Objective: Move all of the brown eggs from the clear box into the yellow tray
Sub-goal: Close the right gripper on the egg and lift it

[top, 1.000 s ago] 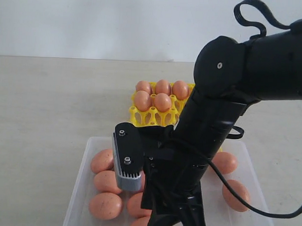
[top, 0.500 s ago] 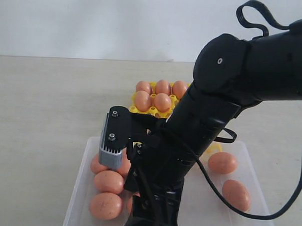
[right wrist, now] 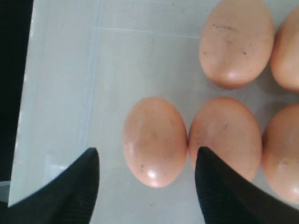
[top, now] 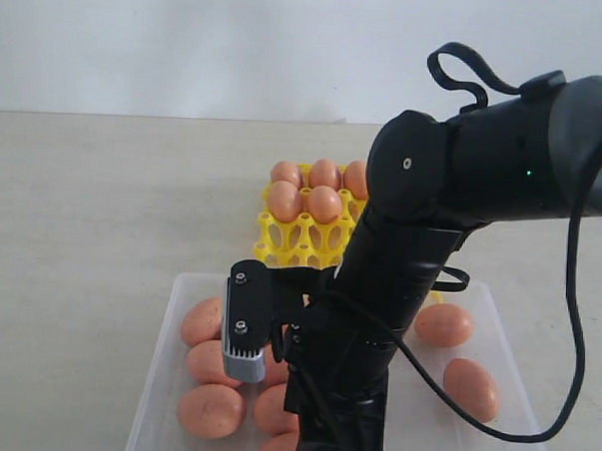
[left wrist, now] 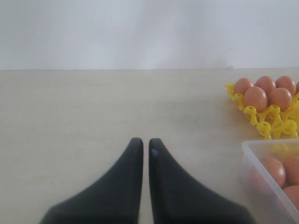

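The clear box (top: 164,379) lies at the front with several brown eggs (top: 211,409) in it. Behind it the yellow tray (top: 295,247) holds several eggs (top: 324,204) in its far cups. My right arm (top: 398,290) reaches down into the box. My right gripper (right wrist: 147,158) is open low over the box floor, one egg (right wrist: 155,140) lying just ahead of the gap between its fingers (right wrist: 84,182), untouched. That egg touches a neighbouring egg (right wrist: 225,135). My left gripper (left wrist: 145,142) is shut and empty over bare table, left of the tray (left wrist: 273,122) and box (left wrist: 261,156).
Two eggs (top: 444,324) lie apart on the box's right side. More eggs (right wrist: 236,42) crowd one side of the right gripper. The black arm hides the box's middle and the tray's right part. Beige tabletop (top: 102,197) surrounds everything.
The right wrist swung left and up over the box, then came back down to about where it was; the upper arm leaned left. No egg has moved.
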`<state>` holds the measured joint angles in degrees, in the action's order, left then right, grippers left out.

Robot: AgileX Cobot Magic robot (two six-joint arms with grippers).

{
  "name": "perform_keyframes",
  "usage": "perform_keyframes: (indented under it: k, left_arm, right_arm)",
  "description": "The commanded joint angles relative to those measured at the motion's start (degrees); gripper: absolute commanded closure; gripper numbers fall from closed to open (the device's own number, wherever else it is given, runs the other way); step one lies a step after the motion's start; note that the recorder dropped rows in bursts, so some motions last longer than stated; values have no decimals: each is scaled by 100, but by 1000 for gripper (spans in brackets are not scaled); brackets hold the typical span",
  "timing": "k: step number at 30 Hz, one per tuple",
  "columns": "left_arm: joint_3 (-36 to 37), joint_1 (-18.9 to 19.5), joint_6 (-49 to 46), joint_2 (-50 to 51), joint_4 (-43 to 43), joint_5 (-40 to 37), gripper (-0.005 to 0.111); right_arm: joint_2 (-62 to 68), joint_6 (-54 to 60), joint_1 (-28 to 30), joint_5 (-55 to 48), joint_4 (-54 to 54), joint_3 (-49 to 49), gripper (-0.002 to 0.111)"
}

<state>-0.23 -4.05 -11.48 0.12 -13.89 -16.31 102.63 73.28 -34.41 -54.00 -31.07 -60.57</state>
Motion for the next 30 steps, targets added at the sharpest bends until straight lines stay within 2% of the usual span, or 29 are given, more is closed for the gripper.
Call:
perform_keyframes:
  k: [1,20,25,30]
  left_arm:
    - [23,-51,-15,-12,-6,7,103]
    - [23,-51,-15,-12,-6,7,103]
    - [23,-51,-15,-12,-6,7,103]
    - [23,-51,-15,-12,-6,7,103]
  right_arm:
    - [-12,31,-11,215,15,-9,57]
    - [-12,31,-11,153,-187,-9,57]
    - [-12,47,-274,175,-203,-9,57]
    - [-12,-391,-334,447,366,-9,57]
